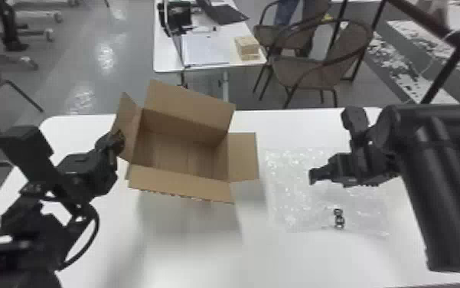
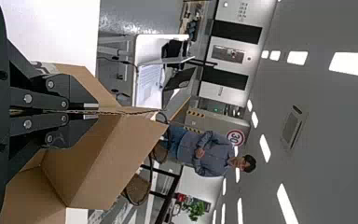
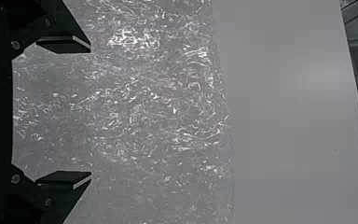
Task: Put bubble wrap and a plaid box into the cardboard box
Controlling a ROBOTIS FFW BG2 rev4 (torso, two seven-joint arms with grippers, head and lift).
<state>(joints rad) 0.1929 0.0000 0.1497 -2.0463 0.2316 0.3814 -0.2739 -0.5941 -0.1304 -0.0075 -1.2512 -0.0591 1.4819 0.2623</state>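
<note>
My left gripper was closed on the edge of an upright flap, with the cardboard box just to its right, open and empty inside. My right gripper had its fingers spread wide, nothing between them, over the bubble wrap, which lay flat beneath it and around it on the table. The box mouth was off to that gripper's left.

I judged the step in hand to be picking up the wrap. It called for lowering the open fingers until the tips just met the sheet, then closing slowly so they gathered a fold; pressing harder would only have made them skid on the tabletop. I expected the film to be light and floppy, so it wanted a high lift and a bunched drop, with the left grip steady lest the box slide or the flap bend.
</note>
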